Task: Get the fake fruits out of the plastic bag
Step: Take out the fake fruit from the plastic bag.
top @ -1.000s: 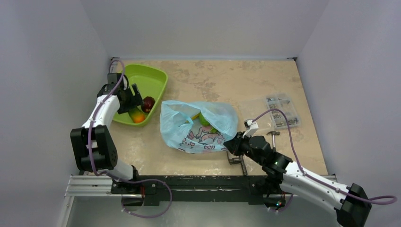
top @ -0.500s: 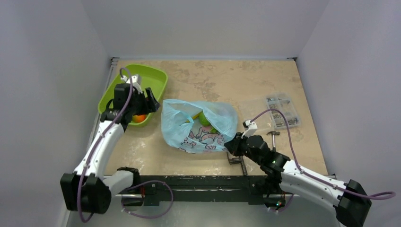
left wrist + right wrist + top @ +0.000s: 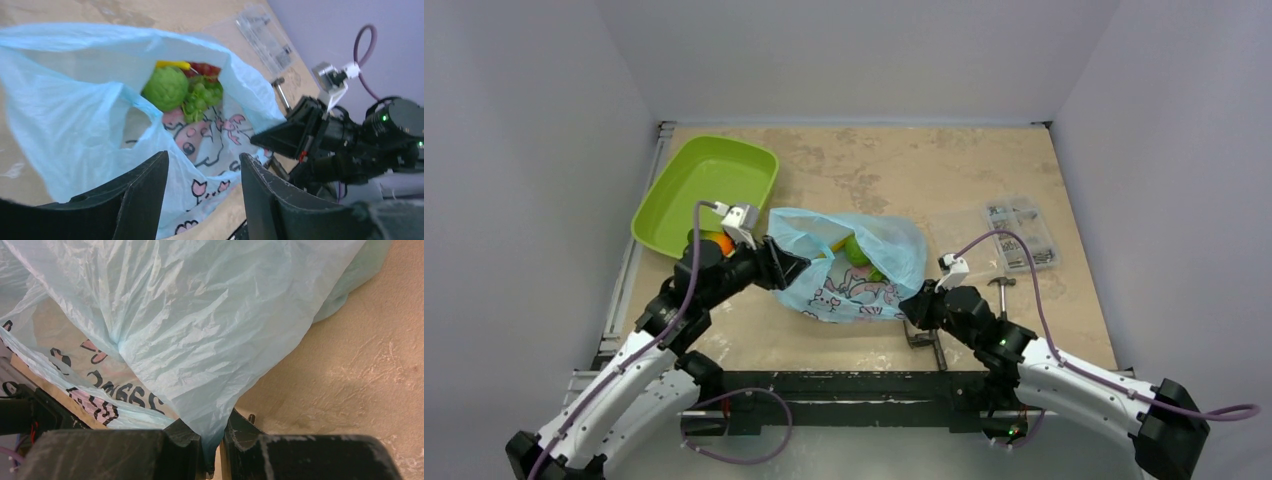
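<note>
Beige desk (image 3: 874,160) carries the plastic bag (image 3: 849,265), with a round green fruit (image 3: 166,88) and grape bunch (image 3: 200,97) inside its mouth. Right end effector (image 3: 212,440) pinches the bag's right corner; left end effector (image 3: 202,170) hovers half-open and empty at the bag's left, where a green tray (image 3: 704,185) lies.

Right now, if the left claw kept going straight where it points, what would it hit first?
The left gripper would likely meet the plastic bag first, its near wall by the mouth; the round green fruit lies beyond. Depth is unclear.
</note>
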Robot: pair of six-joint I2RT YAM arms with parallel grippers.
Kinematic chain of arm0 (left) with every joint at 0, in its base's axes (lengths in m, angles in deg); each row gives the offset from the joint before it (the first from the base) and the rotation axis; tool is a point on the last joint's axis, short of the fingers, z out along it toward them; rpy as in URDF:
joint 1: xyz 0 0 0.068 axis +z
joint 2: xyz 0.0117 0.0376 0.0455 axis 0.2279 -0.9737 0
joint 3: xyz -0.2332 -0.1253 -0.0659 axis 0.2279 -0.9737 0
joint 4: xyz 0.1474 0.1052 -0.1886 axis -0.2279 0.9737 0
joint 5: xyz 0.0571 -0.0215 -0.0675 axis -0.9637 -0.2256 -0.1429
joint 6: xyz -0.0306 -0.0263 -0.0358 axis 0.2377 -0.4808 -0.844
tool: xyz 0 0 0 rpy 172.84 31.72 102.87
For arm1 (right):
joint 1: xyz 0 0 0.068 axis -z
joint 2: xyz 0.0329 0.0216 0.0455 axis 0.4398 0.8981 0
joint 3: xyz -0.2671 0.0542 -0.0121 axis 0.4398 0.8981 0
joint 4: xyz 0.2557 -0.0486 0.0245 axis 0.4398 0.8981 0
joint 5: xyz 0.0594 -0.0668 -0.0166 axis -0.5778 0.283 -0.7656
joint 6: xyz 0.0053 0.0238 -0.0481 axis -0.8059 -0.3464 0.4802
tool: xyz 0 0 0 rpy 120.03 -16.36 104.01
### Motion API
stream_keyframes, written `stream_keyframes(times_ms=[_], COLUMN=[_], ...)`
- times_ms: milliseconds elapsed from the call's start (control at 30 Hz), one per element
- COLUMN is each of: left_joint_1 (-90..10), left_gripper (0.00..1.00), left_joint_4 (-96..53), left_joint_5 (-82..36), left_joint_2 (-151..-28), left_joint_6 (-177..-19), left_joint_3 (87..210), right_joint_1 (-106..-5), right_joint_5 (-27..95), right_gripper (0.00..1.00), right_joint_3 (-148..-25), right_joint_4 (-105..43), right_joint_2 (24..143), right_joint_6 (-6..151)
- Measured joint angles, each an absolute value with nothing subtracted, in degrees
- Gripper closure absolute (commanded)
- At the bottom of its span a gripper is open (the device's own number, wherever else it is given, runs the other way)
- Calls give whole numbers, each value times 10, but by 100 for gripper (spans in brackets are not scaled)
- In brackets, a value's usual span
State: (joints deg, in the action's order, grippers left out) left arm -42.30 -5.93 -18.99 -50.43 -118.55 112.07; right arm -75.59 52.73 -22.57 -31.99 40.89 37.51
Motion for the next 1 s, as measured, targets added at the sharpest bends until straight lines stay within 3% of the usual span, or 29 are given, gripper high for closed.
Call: stream_keyframes(times_ms=[100,367,567,867,1000], left_joint_1=[-494,-638,-653,-653,-653], left_gripper=[53,60,57,59,52], left_joint_4=[-95,-234,-346,-420,-445], left_joint_5=[-212,-273,-293,-303,-320], left_joint_2=[-542,-732,-880,-1005,-1048], left_joint_6=[-1195,-1200,-1214,-1215,-1215], left_joint_3=[1105,1105,1106,1166,1185], right_joint_1=[-756,-756,-756,-756,-756], right_joint_5=[527,528,527,527,527], right_gripper=[89,89,89,89,89], right_joint_3=[-226,-226,-226,-226,-226], right_joint_4=[-320,-319,-319,-318,-318], right_joint_2=[409,400,384,361,360], right_joint_6=[375,375,374,374,374])
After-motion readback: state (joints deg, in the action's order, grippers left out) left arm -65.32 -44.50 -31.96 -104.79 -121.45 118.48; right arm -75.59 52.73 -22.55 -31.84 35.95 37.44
